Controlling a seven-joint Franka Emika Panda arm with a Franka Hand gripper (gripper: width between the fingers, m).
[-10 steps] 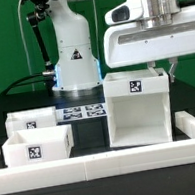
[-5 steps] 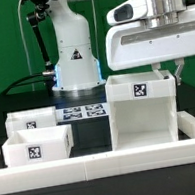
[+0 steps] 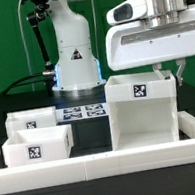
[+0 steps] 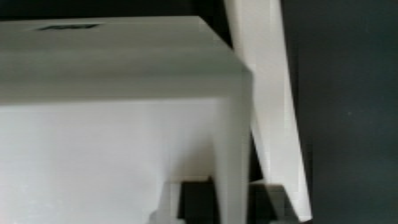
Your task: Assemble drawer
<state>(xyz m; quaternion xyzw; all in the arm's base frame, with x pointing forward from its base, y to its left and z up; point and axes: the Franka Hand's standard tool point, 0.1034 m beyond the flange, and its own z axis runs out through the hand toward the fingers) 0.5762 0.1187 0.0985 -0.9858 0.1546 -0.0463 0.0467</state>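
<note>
2 small open trays, the front tray (image 3: 35, 150) and the rear tray (image 3: 33, 120), sit on the worktop (image 3: 91, 137) at the exterior view's left. They are well apart from the large drawer housing (image 3: 139, 115), upright at the right. The hand (image 3: 171, 71) hangs over the housing's right wall, fingers (image 3: 180, 71) straddling it, closed on it.

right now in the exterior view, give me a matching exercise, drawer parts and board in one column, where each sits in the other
1. housing
2. front tray
3. back tray
4. marker board

a. lying flat, between trays and housing
b. exterior view's right, tallest
c. exterior view's left, nearest the camera
d. exterior view's left, behind the other tray

Pairs: 1-b, 2-c, 3-d, 4-a
</note>
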